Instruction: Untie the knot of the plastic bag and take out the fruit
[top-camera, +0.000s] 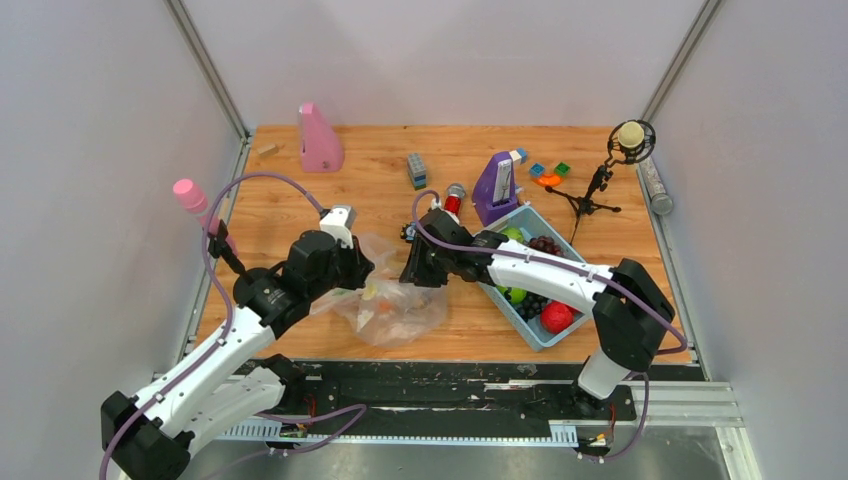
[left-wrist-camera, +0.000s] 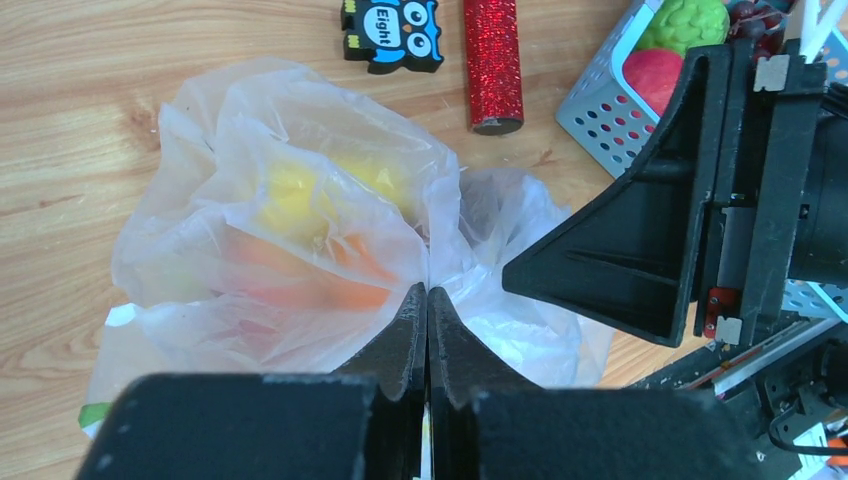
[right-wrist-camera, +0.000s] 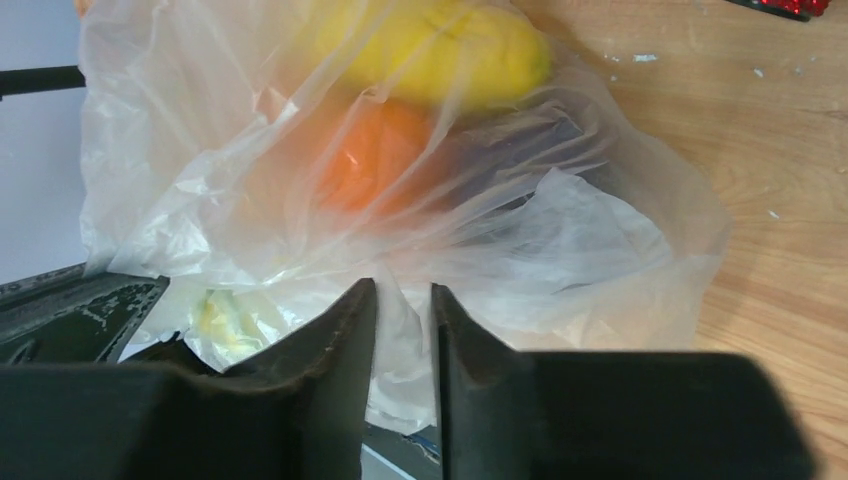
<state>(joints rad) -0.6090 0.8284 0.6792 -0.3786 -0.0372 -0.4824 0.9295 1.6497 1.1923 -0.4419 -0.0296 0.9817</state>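
The plastic bag (top-camera: 395, 305) lies crumpled on the wooden table between my two grippers. It also shows in the left wrist view (left-wrist-camera: 300, 230) and the right wrist view (right-wrist-camera: 520, 230). Through the film I see the fruit: a yellow banana (right-wrist-camera: 440, 45) and an orange piece (right-wrist-camera: 375, 160). My left gripper (left-wrist-camera: 427, 290) is shut on a fold of the bag's film at its left side (top-camera: 368, 285). My right gripper (right-wrist-camera: 403, 288) is over the middle of the bag, its jaws narrow with a bunched strip of film pinched between them. I cannot pick out the knot.
A blue tray (top-camera: 537, 338) with a red apple (top-camera: 556, 317), grapes and green fruit stands right of the bag. A red glitter cylinder (left-wrist-camera: 492, 65) and an owl block (left-wrist-camera: 392, 33) lie just behind the bag. A purple object (top-camera: 497, 188), a pink one (top-camera: 320, 140) and a small stand (top-camera: 600, 185) are farther back.
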